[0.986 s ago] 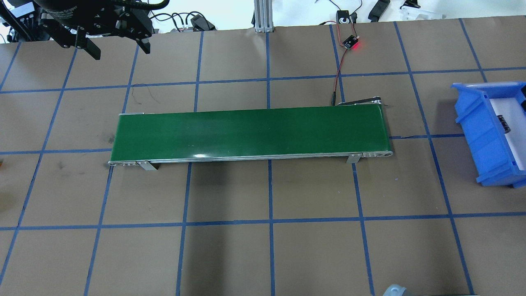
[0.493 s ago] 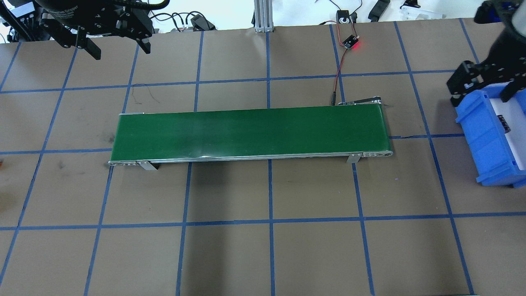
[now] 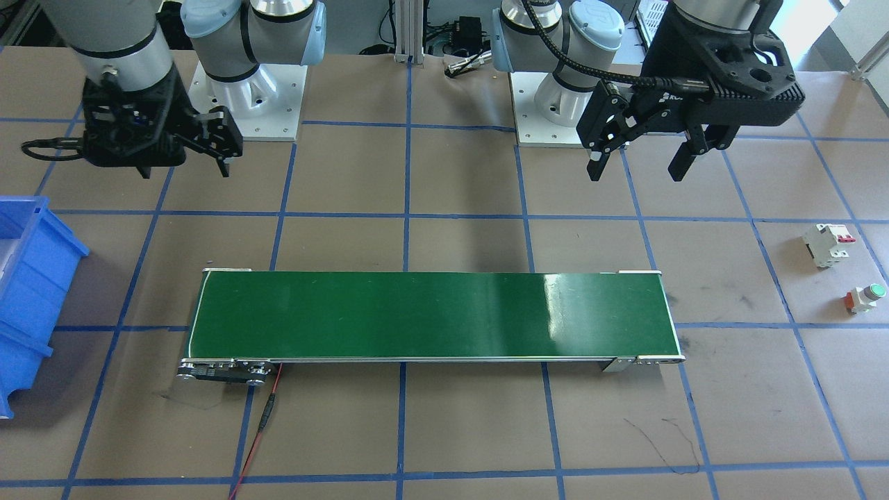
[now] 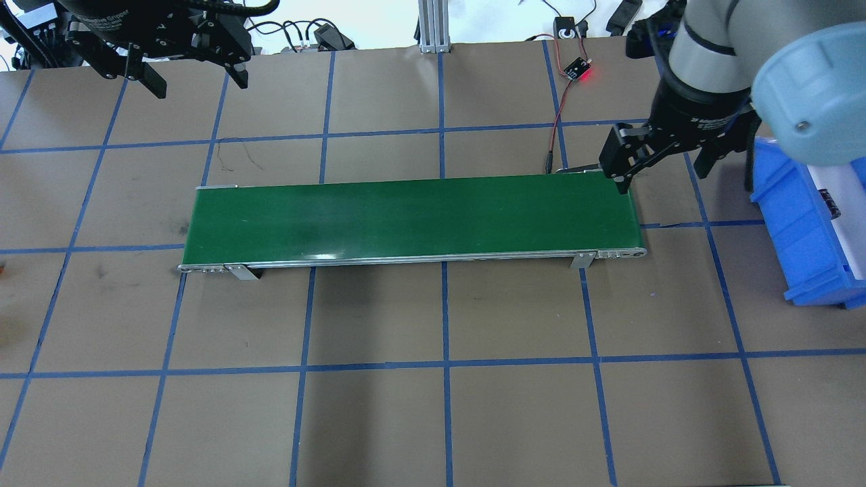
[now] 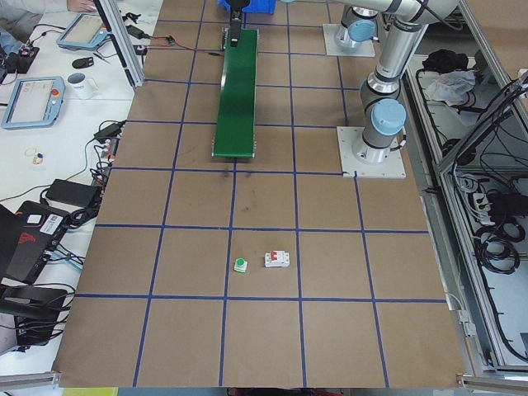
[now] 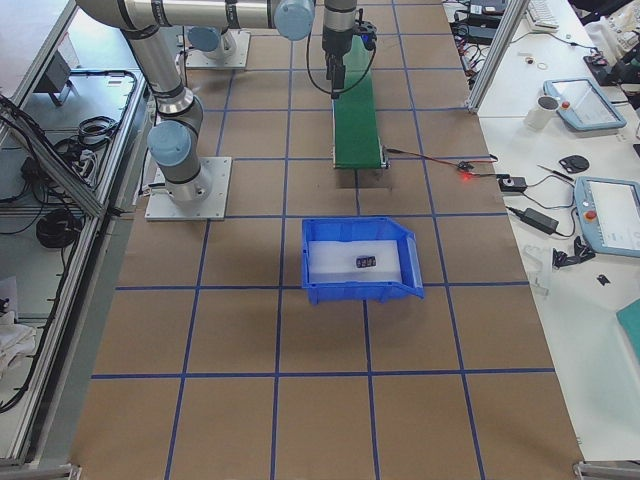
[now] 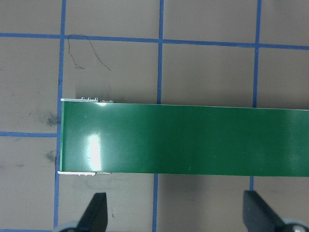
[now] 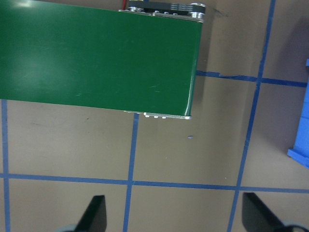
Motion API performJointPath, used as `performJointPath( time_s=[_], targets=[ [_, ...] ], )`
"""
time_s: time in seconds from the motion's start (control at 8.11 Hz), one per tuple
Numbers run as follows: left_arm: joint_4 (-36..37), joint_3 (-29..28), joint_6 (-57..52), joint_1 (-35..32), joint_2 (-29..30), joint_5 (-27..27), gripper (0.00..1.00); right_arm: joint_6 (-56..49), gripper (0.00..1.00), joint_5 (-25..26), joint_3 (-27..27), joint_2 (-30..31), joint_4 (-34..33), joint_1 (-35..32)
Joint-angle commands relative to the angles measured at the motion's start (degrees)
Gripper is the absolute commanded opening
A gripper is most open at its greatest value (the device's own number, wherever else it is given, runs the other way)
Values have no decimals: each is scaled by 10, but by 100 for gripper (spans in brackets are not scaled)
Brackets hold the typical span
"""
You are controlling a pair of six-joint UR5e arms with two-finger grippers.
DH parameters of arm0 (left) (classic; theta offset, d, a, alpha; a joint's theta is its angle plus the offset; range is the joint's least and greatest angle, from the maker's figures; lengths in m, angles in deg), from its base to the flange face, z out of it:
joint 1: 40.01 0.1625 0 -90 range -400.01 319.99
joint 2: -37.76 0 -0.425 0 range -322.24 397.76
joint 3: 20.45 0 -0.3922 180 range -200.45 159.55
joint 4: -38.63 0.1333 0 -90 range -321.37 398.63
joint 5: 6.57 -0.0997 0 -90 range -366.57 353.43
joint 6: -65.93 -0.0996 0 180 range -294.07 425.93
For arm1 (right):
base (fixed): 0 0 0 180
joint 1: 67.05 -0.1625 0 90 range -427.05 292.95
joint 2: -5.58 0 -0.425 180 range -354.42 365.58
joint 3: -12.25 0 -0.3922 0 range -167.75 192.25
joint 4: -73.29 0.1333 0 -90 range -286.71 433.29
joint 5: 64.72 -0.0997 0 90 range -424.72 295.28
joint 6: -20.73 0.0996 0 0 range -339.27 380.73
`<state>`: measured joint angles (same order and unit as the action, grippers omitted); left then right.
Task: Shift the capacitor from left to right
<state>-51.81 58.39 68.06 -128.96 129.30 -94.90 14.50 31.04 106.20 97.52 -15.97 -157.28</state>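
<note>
With the capacitor (image 4: 829, 203) lying in the blue bin (image 4: 795, 216) at 3 o'clock, delivery is looking finished; the right pincer (image 4: 662, 172) and left pincer (image 4: 199, 82), both released, are needing only parking.

The blue bin (image 4: 798, 216) is running off the right edge of the overhead view, and the capacitor (image 6: 366, 262) inside it is showing mid-frame in the right side view only as a tiny dark smudge, markings too small to tell. The left gripper (image 7: 174, 194) and right gripper (image 8: 172, 197) are being cropped by their wrist views' bottom edges, only fingertips showing.
</note>
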Motion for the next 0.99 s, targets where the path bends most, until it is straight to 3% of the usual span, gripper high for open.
performJointPath(
  time_s=[0.0,0.86],
  targets=[
    [0,0,0,0,0,0,100,20,100,-1,0,0,0,-54],
    [0,0,0,0,-2,0,100,14,100,-25,-1,-4,-5,-53]
  ],
)
